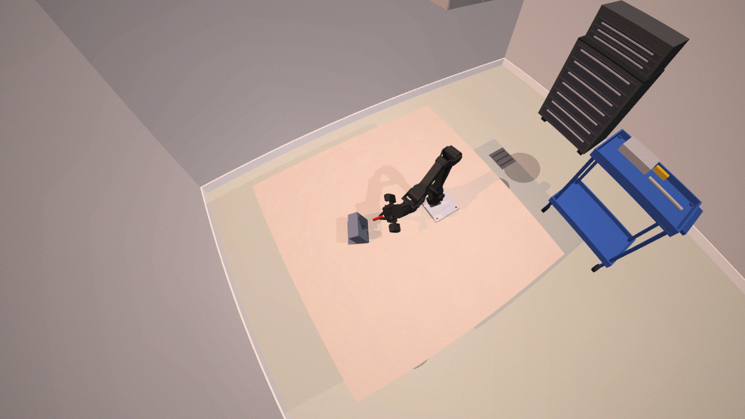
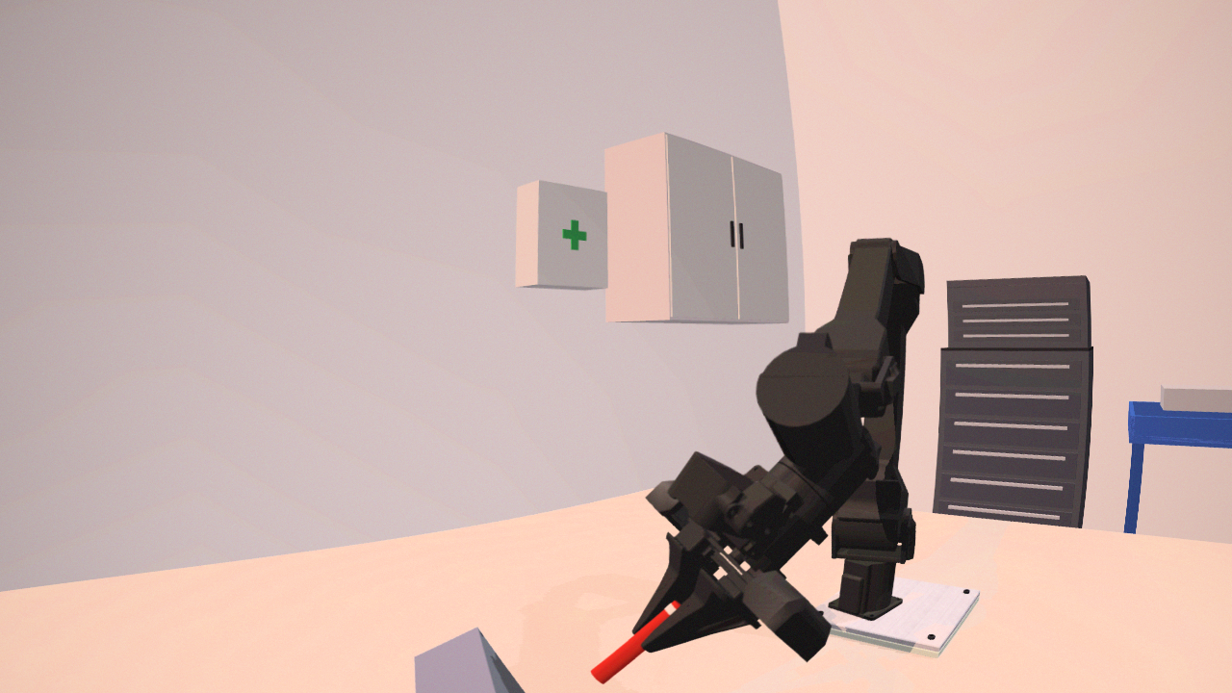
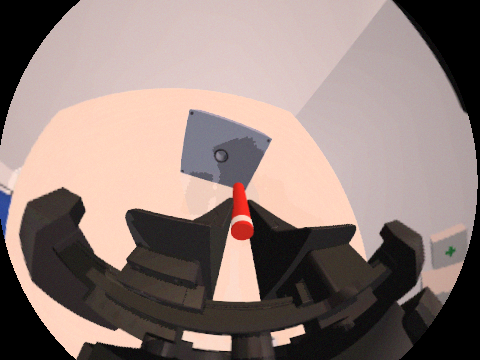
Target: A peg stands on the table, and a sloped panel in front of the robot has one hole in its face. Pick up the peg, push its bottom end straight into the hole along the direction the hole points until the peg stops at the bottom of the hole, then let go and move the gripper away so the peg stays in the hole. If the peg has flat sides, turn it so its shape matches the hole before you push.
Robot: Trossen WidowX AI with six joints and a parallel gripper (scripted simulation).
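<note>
My gripper [image 2: 641, 635] [image 3: 239, 203] is shut on the red round peg [image 1: 377, 218] [image 2: 622, 656] [image 3: 240, 200] near its white-banded top end. The peg is tilted, its bottom end pointing forward and down toward the panel, in the air and apart from it. The grey sloped panel [image 1: 357, 231] [image 2: 460, 663] [image 3: 200, 142] stands in front of the gripper. Its round hole [image 1: 362, 227] [image 3: 221, 155] shows up and left of the peg's bottom end in the wrist view. The gripper's shadow covers part of the panel's face. The exterior view shows only the panel's top part.
The arm's white base plate [image 1: 441, 209] [image 2: 930, 616] is behind the gripper on the table [image 1: 396, 312] [image 2: 258, 637]. A blue cart [image 1: 593, 216] and a dark drawer cabinet [image 1: 599, 88] [image 2: 1012, 413] stand beyond the table.
</note>
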